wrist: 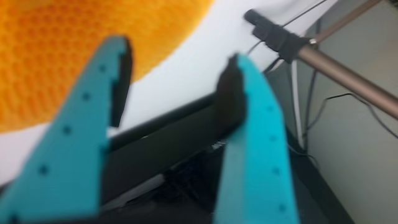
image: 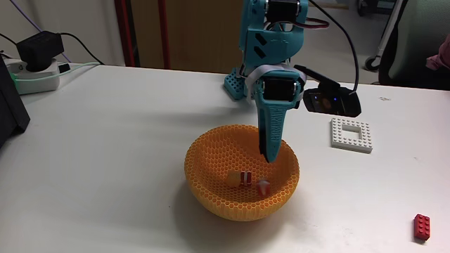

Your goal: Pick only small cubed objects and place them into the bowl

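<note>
At the near right edge of the counter [image: 105, 154] in the fixed view lies one long red studded brick [image: 422, 227], not a cube and rightly left out. Mid-counter stands the orange mesh bowl [image: 211, 158], holding what look like three small cubed objects: one orange-yellow [image: 233, 177], two red-and-white striped [image: 246, 177] [image: 264, 186]; no other small cube is seen on the counter, so the sorting appears complete. Above the bowl's far rim hangs the teal hand [image: 271, 156], fingers parted and holding nothing in the wrist view [wrist: 174, 81]; to the right of it sits the white square frame plate [image: 351, 133].

3 small cubes [image: 246, 177], 1 bowl [image: 211, 158], 1 red brick [image: 422, 227].
</note>
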